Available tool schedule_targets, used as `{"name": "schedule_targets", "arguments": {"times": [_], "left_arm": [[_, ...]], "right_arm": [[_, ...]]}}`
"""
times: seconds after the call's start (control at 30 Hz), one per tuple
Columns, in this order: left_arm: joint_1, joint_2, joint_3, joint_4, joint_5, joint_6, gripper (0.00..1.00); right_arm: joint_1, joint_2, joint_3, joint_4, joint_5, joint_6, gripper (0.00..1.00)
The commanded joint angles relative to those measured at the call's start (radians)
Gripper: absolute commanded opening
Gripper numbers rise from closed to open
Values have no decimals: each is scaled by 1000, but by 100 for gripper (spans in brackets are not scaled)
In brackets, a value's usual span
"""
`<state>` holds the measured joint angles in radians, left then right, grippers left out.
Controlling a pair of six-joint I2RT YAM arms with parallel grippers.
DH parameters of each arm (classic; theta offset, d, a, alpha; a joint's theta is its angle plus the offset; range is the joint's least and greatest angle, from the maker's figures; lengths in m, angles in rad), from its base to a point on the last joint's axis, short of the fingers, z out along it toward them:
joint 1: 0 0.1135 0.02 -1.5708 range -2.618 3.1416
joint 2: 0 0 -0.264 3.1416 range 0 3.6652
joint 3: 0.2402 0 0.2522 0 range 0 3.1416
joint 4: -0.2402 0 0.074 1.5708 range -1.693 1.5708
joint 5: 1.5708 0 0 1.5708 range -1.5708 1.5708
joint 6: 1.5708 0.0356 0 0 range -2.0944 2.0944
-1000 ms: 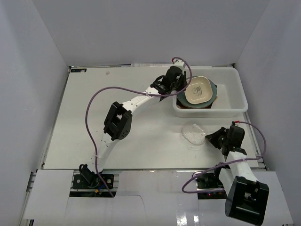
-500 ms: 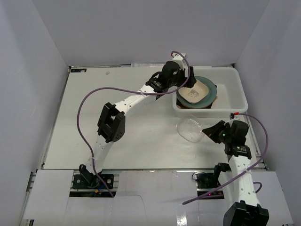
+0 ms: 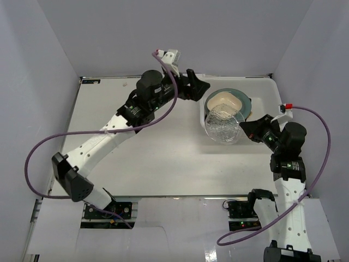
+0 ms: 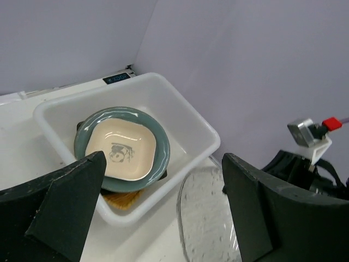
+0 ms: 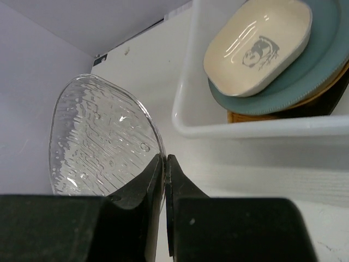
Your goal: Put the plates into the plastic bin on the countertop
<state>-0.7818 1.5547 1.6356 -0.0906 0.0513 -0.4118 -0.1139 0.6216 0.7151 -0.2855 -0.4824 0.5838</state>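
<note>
The white plastic bin stands at the back right of the countertop. It holds a stack of plates: a cream rounded-square one on a teal round one, with a wooden one beneath. My right gripper is shut on the rim of the clear glass plate, which hangs tilted over the bin's near left corner. In the right wrist view the gripper pinches the glass plate on edge. My left gripper is open and holds nothing, just left of the bin.
Grey walls close in the countertop on the left, back and right. The left arm's purple cable loops over the left side of the table. The right arm's cable arcs beside the right wall.
My left gripper opened, left the cream plate on the teal one and drew back to the left. My right gripper lifted the glass plate off the countertop up to the bin.
</note>
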Motion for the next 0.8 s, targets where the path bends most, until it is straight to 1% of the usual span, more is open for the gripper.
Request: {"name": "schedule_targets", "arguments": {"times": [0.0,0.07,0.1,0.13,0.17,0.2,0.23,0.27,0.33,0.4,0.43,0.47,0.53,0.57,0.67,0.77], "left_arm": [[1,-155,-162,-50,-60,-9,98],[1,-224,-238,-63,-100,-4,98],[1,-260,-313,-76,-113,1,98],[1,-330,-351,-83,-129,13,98],[1,-364,-390,-89,-169,18,98],[3,-396,-466,-100,-185,21,98],[3,-453,-505,-104,-200,30,98],[3,-481,-541,-106,-230,31,98],[4,-545,-639,-110,-254,36,98],[4,-576,-689,-123,-292,42,98],[4,-585,-721,-130,-298,41,98],[4,-599,-733,-144,-303,44,98],[4,-608,-755,-156,-303,47,98],[6,-611,-761,-165,-300,59,98],[6,-625,-784,-167,-327,67,98],[4,-624,-803,-146,-317,65,98]], "right_arm": [[8,81,70,130,13,-30,8],[8,136,98,154,82,-61,8],[10,198,134,158,102,-99,8],[10,231,154,160,126,-117,8],[10,268,177,154,152,-127,8],[10,341,226,131,157,-145,8],[10,375,243,137,156,-147,8],[10,406,253,149,163,-144,8],[11,475,250,241,189,-118,8],[11,538,251,307,254,-98,8],[13,562,276,313,272,-88,8],[17,620,290,321,297,-87,8],[28,687,346,313,307,-96,9],[34,739,362,307,338,-104,9],[51,806,397,299,392,-119,11],[75,860,435,299,403,-118,13]]}}
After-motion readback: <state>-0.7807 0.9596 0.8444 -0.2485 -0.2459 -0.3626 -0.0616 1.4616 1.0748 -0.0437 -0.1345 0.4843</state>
